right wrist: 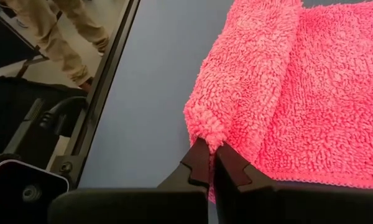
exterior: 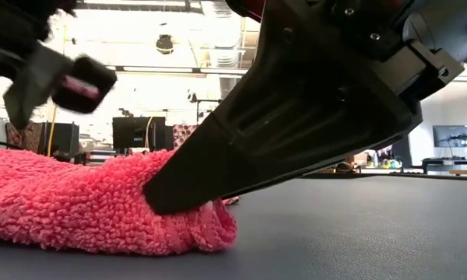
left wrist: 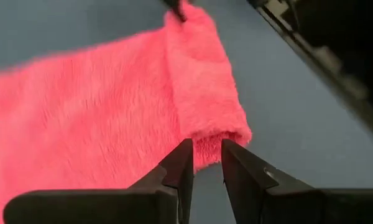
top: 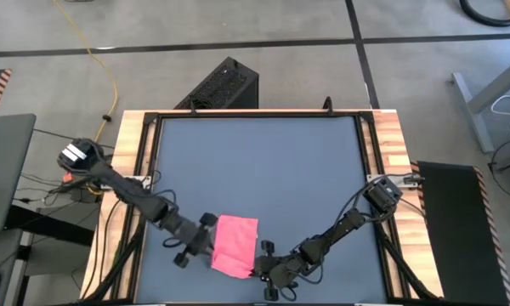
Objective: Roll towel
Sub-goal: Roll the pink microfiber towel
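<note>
We're one fold into the roll: towel (top: 235,245) at the table's (top: 263,161) near edge. Right gripper (right wrist: 212,163) clamped on its rolled end; left gripper (left wrist: 206,163) slightly apart, just off it. Next: regrip, turn again.

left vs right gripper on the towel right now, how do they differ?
The left gripper has its fingers slightly apart, just off the towel; the right gripper is shut, pinching the rolled edge. The left gripper sits at the towel's left end, the right gripper at its right end. The right one is low and the left one raised, both at the same fold.

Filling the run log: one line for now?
towel: first fold rolled | left gripper: open, at fold's end | right gripper: shut on towel
</note>
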